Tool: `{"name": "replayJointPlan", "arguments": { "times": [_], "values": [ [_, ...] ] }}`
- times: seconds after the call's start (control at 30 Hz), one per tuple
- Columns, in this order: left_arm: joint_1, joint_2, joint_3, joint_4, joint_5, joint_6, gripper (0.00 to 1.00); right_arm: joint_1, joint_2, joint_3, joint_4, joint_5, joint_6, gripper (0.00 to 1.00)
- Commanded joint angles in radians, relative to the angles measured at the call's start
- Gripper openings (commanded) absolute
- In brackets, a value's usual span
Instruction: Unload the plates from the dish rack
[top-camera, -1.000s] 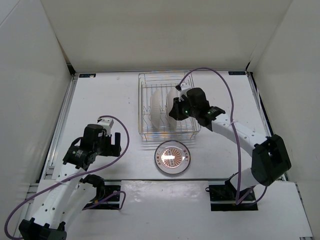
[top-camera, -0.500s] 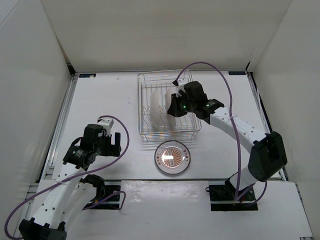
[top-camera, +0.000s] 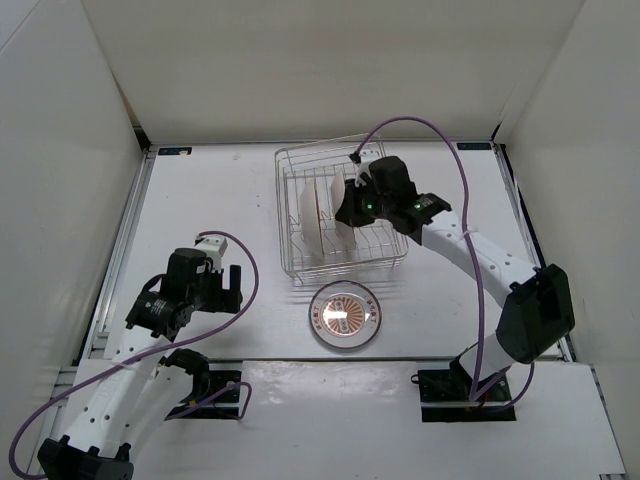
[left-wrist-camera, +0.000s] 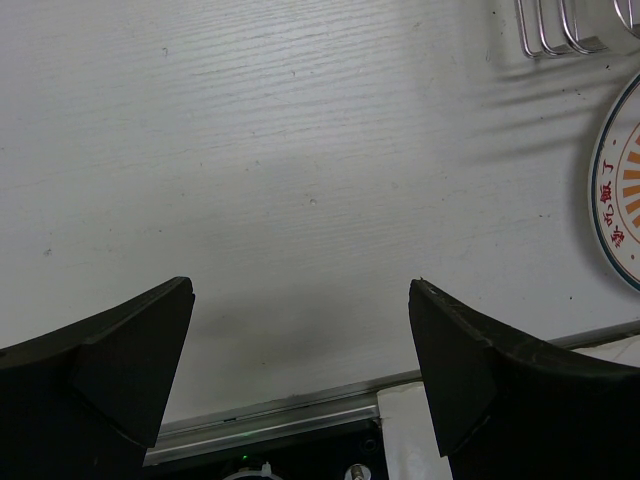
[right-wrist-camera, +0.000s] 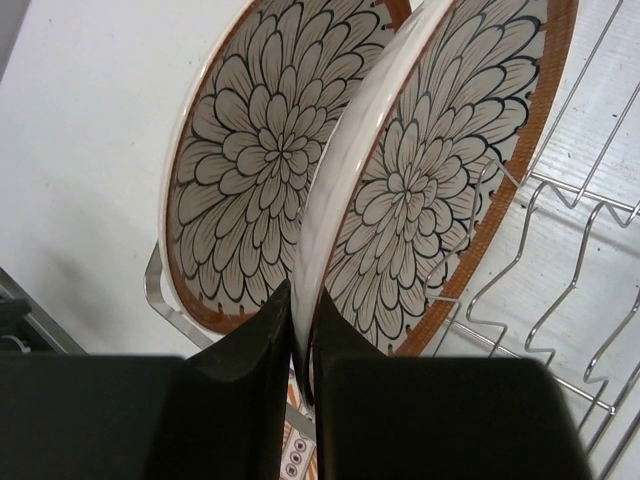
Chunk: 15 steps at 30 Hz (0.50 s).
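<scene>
White wood-grain table (top-camera: 230, 200) enclosed by white walls (top-camera: 300, 70) (three sides), dish rack (top-camera: 380, 250) at upper centre, right gripper (right-wrist-camera: 303, 300) closed on brown-rimmed plate (right-wrist-camera: 430, 200), left gripper (left-wrist-camera: 300, 290) spread wide, nothing held.

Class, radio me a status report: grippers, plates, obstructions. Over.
Left gripper open, empty. Right gripper shut on brown-rimmed plate in dish rack. Grey-rimmed plate flat on table. Second brown-rimmed plate stands close alongside.

The white table (top-camera: 220, 200) is carrying the wire dish rack (top-camera: 350, 271) at its far middle; the grey-rimmed plate (top-camera: 344, 313) is lying flat just before it.
</scene>
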Motion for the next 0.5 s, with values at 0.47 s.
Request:
{"name": "replayJointPlan", "arguments": {
  "times": [0.47],
  "values": [
    [0.000, -0.010, 0.019, 0.003, 0.012, 0.009, 1.00, -0.082, -0.052, -0.156, 0.587, -0.144, 0.237, 0.00]
  ]
}}
